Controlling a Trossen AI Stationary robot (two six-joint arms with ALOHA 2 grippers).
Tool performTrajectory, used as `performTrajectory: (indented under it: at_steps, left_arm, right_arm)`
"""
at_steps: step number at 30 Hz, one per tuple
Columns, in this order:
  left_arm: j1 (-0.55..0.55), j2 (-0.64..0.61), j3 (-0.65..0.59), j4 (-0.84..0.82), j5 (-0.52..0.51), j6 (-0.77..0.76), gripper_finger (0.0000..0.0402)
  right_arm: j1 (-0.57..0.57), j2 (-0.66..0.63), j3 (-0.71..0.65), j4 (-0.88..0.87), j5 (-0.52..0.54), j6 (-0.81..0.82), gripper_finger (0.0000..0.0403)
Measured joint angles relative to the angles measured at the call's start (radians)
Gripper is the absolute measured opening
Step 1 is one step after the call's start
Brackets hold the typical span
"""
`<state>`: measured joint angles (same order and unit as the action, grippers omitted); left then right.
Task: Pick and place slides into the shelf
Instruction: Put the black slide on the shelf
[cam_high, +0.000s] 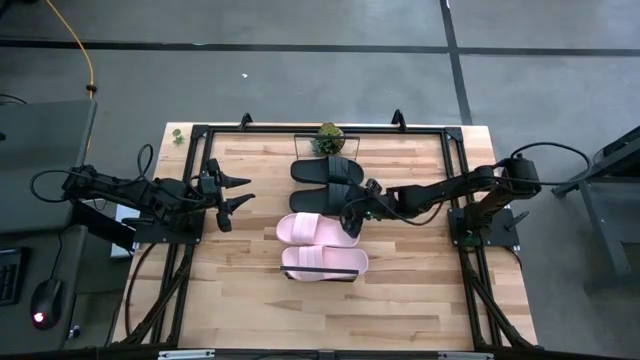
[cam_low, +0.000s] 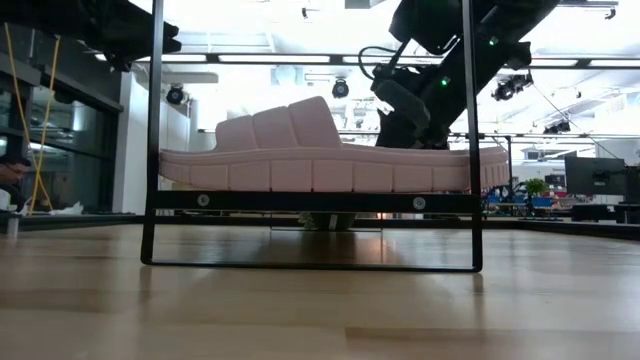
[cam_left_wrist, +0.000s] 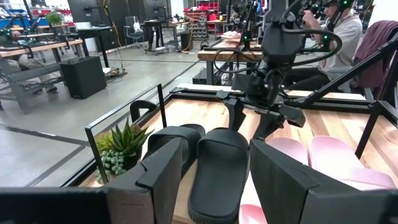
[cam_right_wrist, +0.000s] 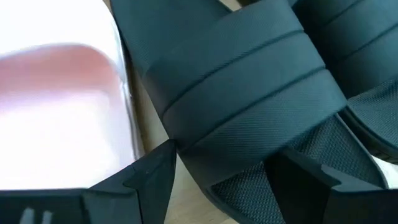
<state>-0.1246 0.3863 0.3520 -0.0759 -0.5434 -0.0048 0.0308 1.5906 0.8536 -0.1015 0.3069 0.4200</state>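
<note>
Four slides lie side by side in a row on the shelf, soles down: two black slides (cam_high: 325, 170) (cam_high: 336, 196) farther off and two pink slides (cam_high: 313, 229) (cam_high: 325, 263) nearer. In the low view the nearest pink slide (cam_low: 300, 160) sits on the shelf's dark end edge (cam_low: 310, 202), raised above the tabletop. My right gripper (cam_high: 352, 215) slants down, open, over the nearer black slide (cam_right_wrist: 249, 81), one finger (cam_right_wrist: 149, 177) beside the pink slide (cam_right_wrist: 56, 93) and the other (cam_right_wrist: 311, 180) over the black footbed. My left gripper (cam_high: 238, 193) waits open at the table's left, pointing level at the row. My right gripper's fingers stand on either side of the nearer black slide's edge below its strap (cam_right_wrist: 205, 155), slanting down from the table's right. I cannot tell whether they touch it. The slide lies flat on the shelf.
A small potted plant (cam_high: 327, 135) stands at the far end of the row, inside a thin black frame (cam_left_wrist: 124, 112). Black rails (cam_high: 455, 180) border the tabletop. Bare wood lies near the front edge (cam_high: 320, 320). A person (cam_left_wrist: 348, 25) is in the room beyond.
</note>
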Motion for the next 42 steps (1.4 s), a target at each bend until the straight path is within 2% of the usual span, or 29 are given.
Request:
performTrajectory:
  at_steps: [11,26,34,39,42]
  left_arm:
    - [0.0,0.0,0.0,0.0,0.0,0.0,0.0172]
    - [0.0,0.0,0.0,-0.001,0.0,0.0,0.0172]
    - [0.0,0.0,0.0,-0.006,0.0,0.009,0.0172]
    - [0.0,0.0,0.0,-0.008,0.001,0.024,0.0172]
    - [0.0,0.0,0.0,-0.001,0.001,0.027,0.0172]
  right_arm:
    - [-0.005,0.0,0.0,-0.051,0.006,0.0,0.0229]
    - [-0.005,-0.001,0.0,-0.059,-0.049,-0.029,0.0229]
    - [-0.005,-0.042,0.064,-0.237,-0.049,-0.018,0.0229]
    - [0.004,-0.057,0.082,-0.249,-0.057,-0.017,0.0229]
    - [0.009,-0.057,0.087,-0.255,-0.115,-0.018,0.0229]
